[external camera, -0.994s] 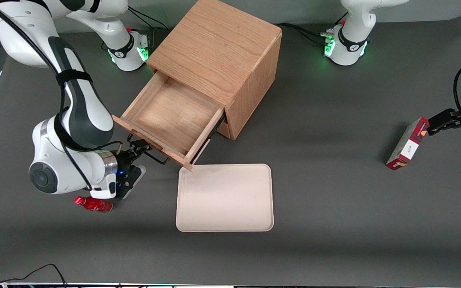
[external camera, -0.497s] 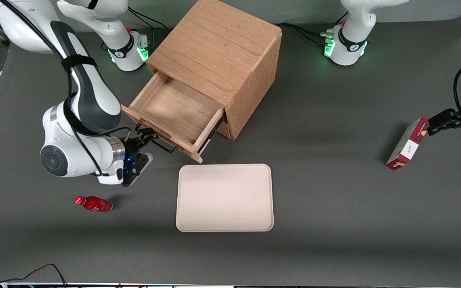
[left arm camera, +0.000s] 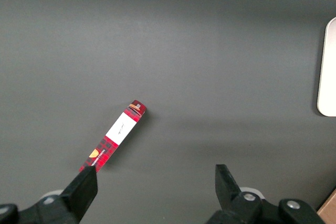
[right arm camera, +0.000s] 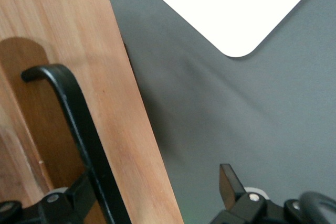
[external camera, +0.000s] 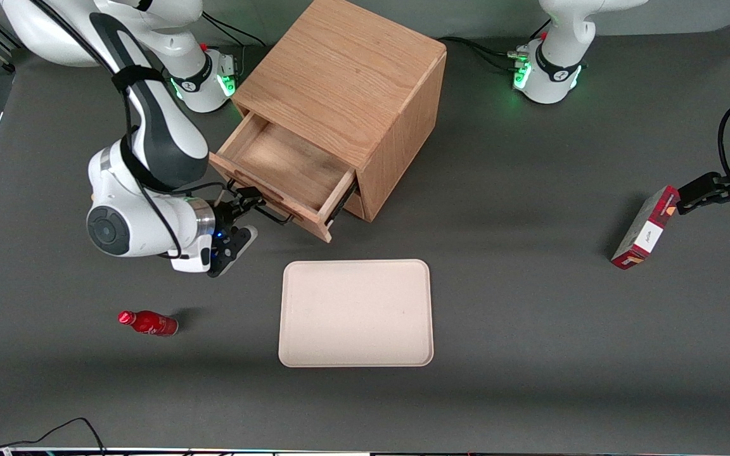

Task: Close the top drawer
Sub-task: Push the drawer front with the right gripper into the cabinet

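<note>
The top drawer [external camera: 279, 174] of the oak cabinet [external camera: 346, 82] stands partly pulled out, its bare wooden floor showing and its flat front panel [right arm camera: 79, 103] turned toward the working arm's end of the grey surface [external camera: 530, 285]. The gripper [external camera: 243, 214] sits right at that front panel, at the thin black bar handle [right arm camera: 79, 129]. In the right wrist view the jaws stand apart: one finger [right arm camera: 79, 195] lies against the handle at the panel, while the other finger [right arm camera: 229, 182] hangs over bare surface, well clear of the wood, so the jaws are spread and grip nothing between them. A cream tray [external camera: 356, 313] lies flat on the surface nearer the front camera than the cabinet, its rounded corner also showing in the right wrist view. A small red bottle [external camera: 147, 323] lies on its side toward the working arm's end, nearer the front camera than the gripper and well apart from the tray. A red box [external camera: 646, 228] stands tilted toward the parked arm's end of the surface.
</note>
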### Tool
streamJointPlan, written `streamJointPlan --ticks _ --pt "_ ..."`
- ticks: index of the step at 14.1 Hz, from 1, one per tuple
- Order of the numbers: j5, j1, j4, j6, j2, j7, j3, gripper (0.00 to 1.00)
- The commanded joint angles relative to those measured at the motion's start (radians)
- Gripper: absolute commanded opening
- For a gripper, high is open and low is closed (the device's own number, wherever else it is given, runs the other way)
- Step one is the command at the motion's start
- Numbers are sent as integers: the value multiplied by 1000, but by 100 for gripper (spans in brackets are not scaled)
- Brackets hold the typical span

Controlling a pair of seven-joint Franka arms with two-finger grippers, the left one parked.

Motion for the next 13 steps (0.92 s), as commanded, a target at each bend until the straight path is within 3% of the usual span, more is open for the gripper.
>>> streamJointPlan --ticks 1,6,13 --pt "32 -6 -85 38 -68 75 45 100" --pt "60 -8 -171 49 -146 110 71 100" --pt "153 -8 -321 103 -261 110 91 100"
